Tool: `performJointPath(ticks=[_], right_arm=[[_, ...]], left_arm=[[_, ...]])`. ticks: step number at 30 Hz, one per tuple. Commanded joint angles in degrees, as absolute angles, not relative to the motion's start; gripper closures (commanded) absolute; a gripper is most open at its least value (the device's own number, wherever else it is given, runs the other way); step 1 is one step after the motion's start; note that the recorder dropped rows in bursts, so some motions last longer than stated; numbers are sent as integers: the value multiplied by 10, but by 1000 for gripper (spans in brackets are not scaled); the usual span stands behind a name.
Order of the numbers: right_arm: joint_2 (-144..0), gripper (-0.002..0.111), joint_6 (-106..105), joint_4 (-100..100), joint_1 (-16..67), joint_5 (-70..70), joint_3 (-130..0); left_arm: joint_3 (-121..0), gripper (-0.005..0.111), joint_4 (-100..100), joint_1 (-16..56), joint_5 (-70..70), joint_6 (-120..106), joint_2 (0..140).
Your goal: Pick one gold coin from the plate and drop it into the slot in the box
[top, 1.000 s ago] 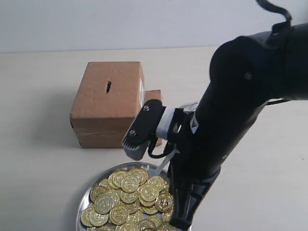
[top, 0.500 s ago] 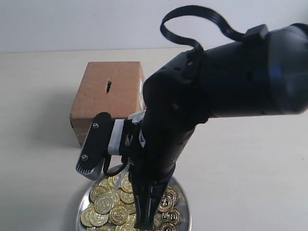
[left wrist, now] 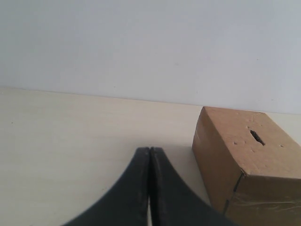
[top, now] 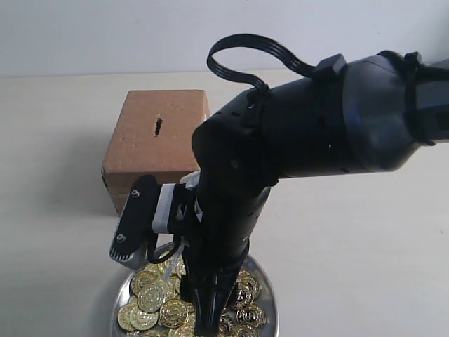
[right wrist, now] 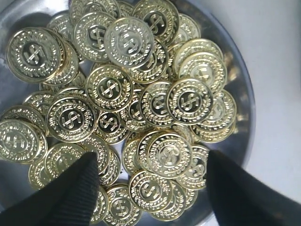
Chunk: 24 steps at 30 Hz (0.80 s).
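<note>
The silver plate [top: 271,317] sits at the near edge, heaped with gold coins [top: 151,298]. My right gripper [top: 207,324] points straight down into it. In the right wrist view its fingers [right wrist: 84,181] stand wide apart just above the pile, open around a few overlapping coins [right wrist: 169,153] near the plate's rim [right wrist: 245,110], holding nothing. The brown cardboard box [top: 151,158] stands behind the plate with its dark slot [top: 158,126] on top. My left gripper [left wrist: 149,151] is shut and empty, high over the table beside the box [left wrist: 221,165], whose slot [left wrist: 256,136] shows.
The bulky black right arm [top: 316,119] reaches in from the right and hides the box's right side and much of the plate. Bare beige table [top: 365,267] lies all around. A white wall [top: 105,35] stands behind.
The right arm has swung left and lowered, carrying its gripper from the plate's right edge to over the middle of the coin pile. The box and the plate have not moved.
</note>
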<state>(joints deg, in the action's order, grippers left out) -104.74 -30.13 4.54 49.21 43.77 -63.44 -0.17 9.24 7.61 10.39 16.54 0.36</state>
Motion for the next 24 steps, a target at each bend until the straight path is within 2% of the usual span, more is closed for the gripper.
performJointPath(ticks=[1,12,24], right_arm=[[-1073,45,-300,39,493,443,-639],[-1101,45,-249,-36,493,430,-639],[-1101,47,-249,-31,493,406,-639]], left_arm=[[0,107,97,79,97,167,0],[0,107,97,79,97,167,0],[0,107,97,79,97,167,0]])
